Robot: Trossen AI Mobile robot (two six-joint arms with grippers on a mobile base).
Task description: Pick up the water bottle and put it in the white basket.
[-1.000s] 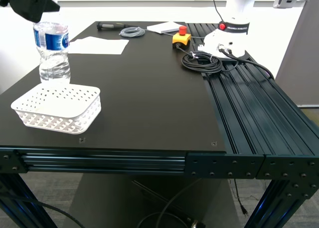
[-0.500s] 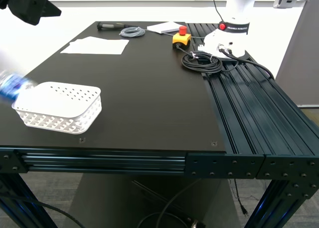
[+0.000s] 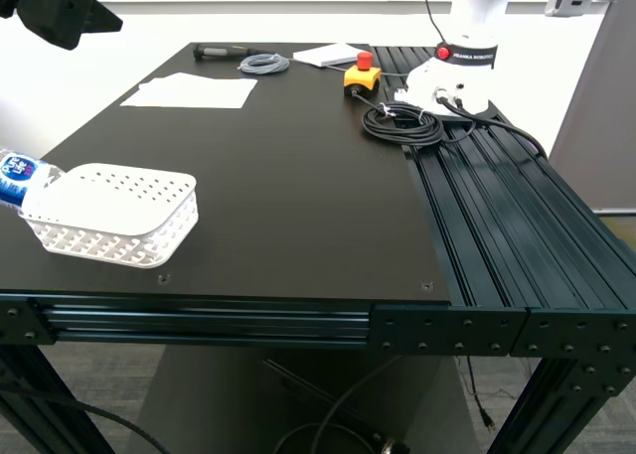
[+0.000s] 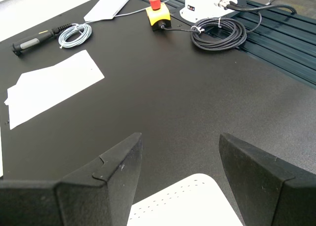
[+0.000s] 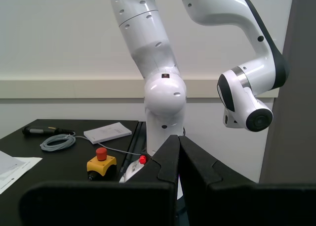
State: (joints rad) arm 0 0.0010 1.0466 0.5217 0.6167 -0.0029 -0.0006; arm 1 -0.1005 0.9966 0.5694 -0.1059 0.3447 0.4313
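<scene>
On your table (image 3: 298,196), the basket (image 3: 111,214) sits near the front edge at the exterior view's left. The bottle (image 3: 20,178) lies tipped against its outer end, at the table's edge. Paper sheets (image 3: 191,91) lie behind the basket; a coiled cable (image 3: 401,122) lies far back toward the right.

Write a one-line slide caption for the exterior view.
Water bottle lies toppled against the empty white basket at the table edge.
</scene>
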